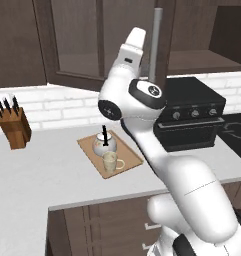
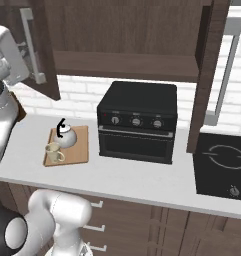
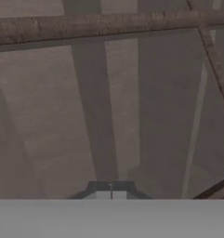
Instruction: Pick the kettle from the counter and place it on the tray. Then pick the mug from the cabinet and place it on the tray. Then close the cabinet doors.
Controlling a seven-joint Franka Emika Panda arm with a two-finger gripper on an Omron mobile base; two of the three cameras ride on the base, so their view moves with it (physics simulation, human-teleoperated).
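counter (image 1: 37, 165) | tray (image 1: 87, 145): kettle (image 1: 104, 145), mug (image 1: 110, 162) | pincer (image 3: 111, 193) clenched at door glass (image 3: 132, 116)

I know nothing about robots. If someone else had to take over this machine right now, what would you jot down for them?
Gripper: fingertips look shut together, holding nothing, raised up against the cabinet door.
Kettle and mug: both sit on the tray on the counter.
Done: kettle and mug placed.
Left: close the cabinet doors; the left door and the right door both stand open.
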